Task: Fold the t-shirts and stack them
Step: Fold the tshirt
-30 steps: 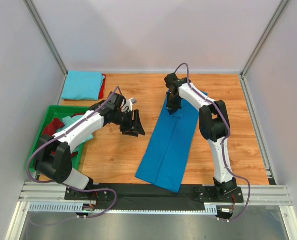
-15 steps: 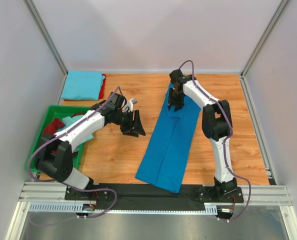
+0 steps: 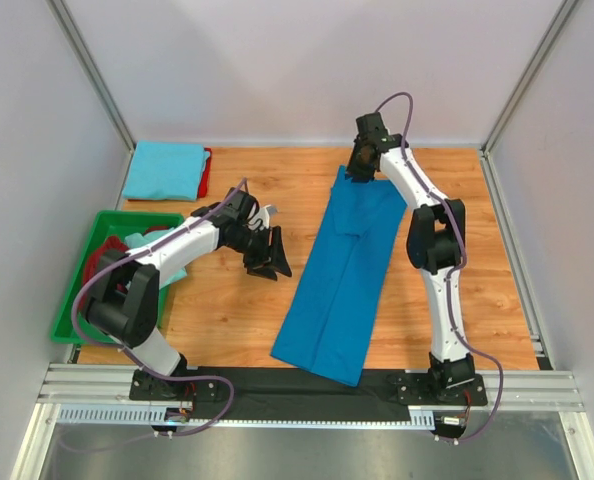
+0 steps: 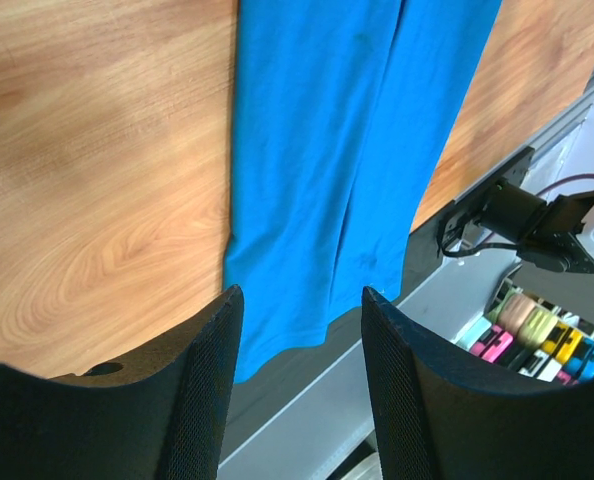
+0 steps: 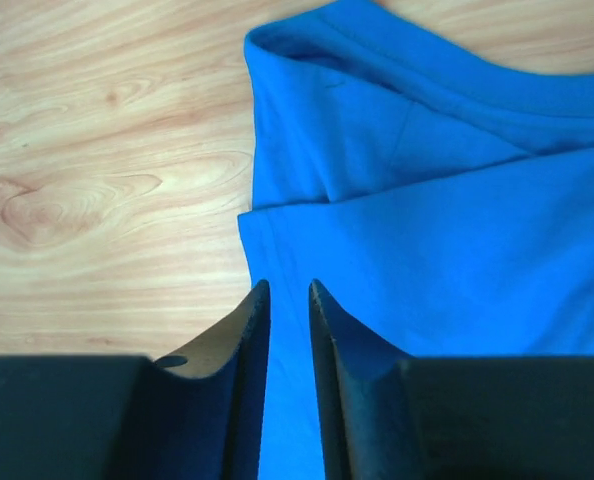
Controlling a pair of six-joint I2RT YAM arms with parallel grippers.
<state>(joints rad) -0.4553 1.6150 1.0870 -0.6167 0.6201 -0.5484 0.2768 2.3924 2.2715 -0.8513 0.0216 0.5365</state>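
The royal blue t-shirt (image 3: 342, 270) lies folded lengthwise as a long strip running from the far middle of the table to the near edge. My right gripper (image 3: 358, 172) hovers over its far collar end. In the right wrist view the jaws (image 5: 287, 288) are almost closed with nothing between them, and the shirt (image 5: 427, 220) lies flat beneath. My left gripper (image 3: 273, 258) is open and empty over bare wood left of the shirt. In the left wrist view it (image 4: 302, 295) looks along the shirt's near end (image 4: 347, 150).
A folded sky blue shirt (image 3: 165, 168) lies on a red one (image 3: 207, 172) at the far left corner. The green tray (image 3: 75, 305) at the left holds a maroon shirt (image 3: 105, 256) and a pale aqua shirt (image 3: 140, 241). A black rail (image 3: 277, 385) runs along the near edge.
My right gripper has moved farther away and up, from on the shirt to over its collar end, and the shirt's far end now lies stretched straighter. My left gripper has barely moved.
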